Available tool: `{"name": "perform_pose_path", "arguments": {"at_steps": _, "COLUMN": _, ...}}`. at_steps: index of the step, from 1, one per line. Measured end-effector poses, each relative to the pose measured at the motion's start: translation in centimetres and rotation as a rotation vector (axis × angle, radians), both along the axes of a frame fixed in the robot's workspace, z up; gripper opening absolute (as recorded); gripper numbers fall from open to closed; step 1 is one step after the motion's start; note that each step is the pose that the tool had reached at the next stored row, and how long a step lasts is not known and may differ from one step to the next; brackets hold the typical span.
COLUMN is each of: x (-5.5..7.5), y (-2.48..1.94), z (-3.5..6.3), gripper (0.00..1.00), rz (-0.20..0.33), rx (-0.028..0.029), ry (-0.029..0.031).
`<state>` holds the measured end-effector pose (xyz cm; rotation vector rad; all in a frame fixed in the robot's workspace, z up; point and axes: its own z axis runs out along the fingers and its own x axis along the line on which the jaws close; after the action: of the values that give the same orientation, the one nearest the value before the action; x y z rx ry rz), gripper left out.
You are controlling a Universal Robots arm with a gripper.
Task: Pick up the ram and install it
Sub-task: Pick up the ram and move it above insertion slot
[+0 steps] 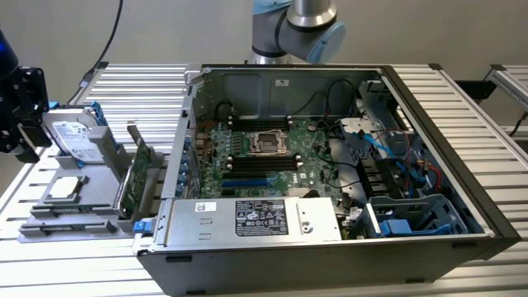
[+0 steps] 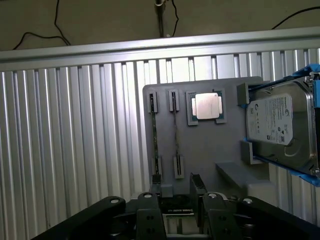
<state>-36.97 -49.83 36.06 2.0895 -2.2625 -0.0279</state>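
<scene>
**Parts tray and hand (wrist view); whole bench (exterior view).** The hand [image 2: 177,192] hangs over a grey parts tray [image 2: 210,150] on the slatted aluminium table [image 2: 75,150]. It is released: the two black fingers [image 2: 148,214] stand parted, bare tray shows in the gap, and nothing is grasped.

The tray carries a CPU [image 2: 206,106] lying flat and a hard drive [image 2: 280,127] with blue rails near it. Two ram sticks sit on the CPU's other side. Both stand on edge, each caught at either end in a slotted bracket, and so appear as thin dark lines. The inner ram stick [image 2: 175,132] is just beside the CPU, and the outer ram stick [image 2: 153,132] is near the tray's border. They are parallel and close together, not touching.

The long axis of each runs along the table's slats and square to the table's edge rail [image 2: 150,47]. One end points at the rail, the other toward the hand. The gap between the fingers lines up roughly with the inner ram stick.

In the exterior view the tray lies to the exterior view's left of an opened computer case [image 1: 486,198], with an upright expansion card [image 1: 136,176] between them. Both sticks are outside the case, well apart from the motherboard [image 1: 247,145] and its black memory slots [image 1: 264,162].
</scene>
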Motion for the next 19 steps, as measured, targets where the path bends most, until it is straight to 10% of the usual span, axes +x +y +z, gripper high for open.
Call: {"name": "perform_pose_path", "arguments": {"at_steps": 19, "x": -0.4, "y": -1.47, "z": -3.44, "gripper": 0.36, "rz": 0.002, "rx": -0.0002, "ry": 0.0002}}
